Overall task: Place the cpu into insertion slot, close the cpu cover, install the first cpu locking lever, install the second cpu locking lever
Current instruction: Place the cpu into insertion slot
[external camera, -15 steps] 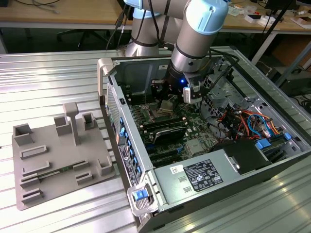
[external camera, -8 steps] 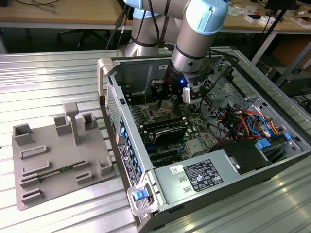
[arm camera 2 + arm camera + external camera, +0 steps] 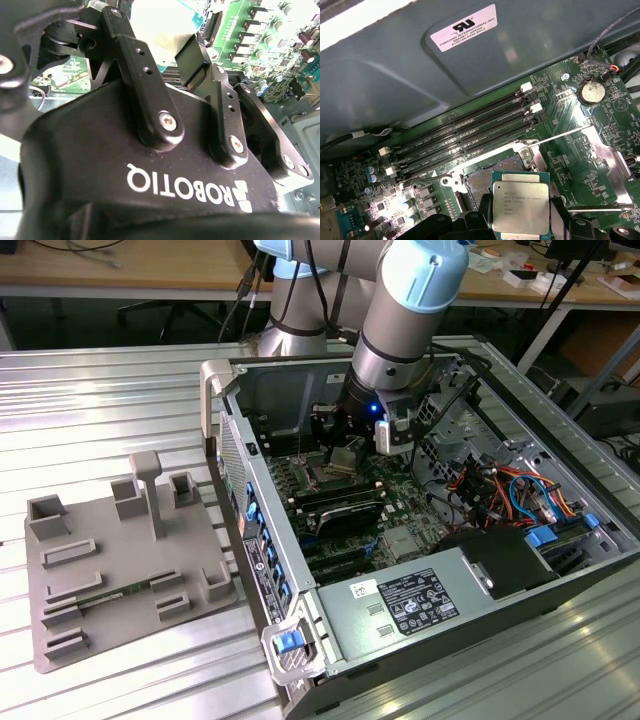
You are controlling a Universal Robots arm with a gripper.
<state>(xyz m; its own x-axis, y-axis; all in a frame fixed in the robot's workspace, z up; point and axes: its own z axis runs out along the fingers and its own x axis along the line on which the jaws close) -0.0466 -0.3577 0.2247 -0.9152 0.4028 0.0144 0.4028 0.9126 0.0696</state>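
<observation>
My gripper point(image 3: 345, 452) hangs inside the open computer case, shut on the cpu point(image 3: 347, 457). In the first wrist view the cpu point(image 3: 520, 205) is a silver-grey square chip held by its edges between the two black fingers point(image 3: 472, 225). It hovers just above the insertion slot point(image 3: 507, 164), a dark square socket with a metal rim, and overlaps part of it. The cpu cover point(image 3: 607, 150) is a silver frame lying swung open beside the socket. Two thin wire locking levers point(image 3: 555, 136) point(image 3: 600, 209) stand released. In the second wrist view the gripper body and a finger pad point(image 3: 192, 60) block the socket.
Long black memory slots point(image 3: 465, 130) run beside the socket, with a coin battery point(image 3: 591, 91) and the grey case wall point(image 3: 420, 75) nearby. In the exterior view a power supply point(image 3: 410, 605) and coloured cables point(image 3: 510, 490) lie in the case. A grey fixture plate point(image 3: 110, 560) sits at the exterior view's left.
</observation>
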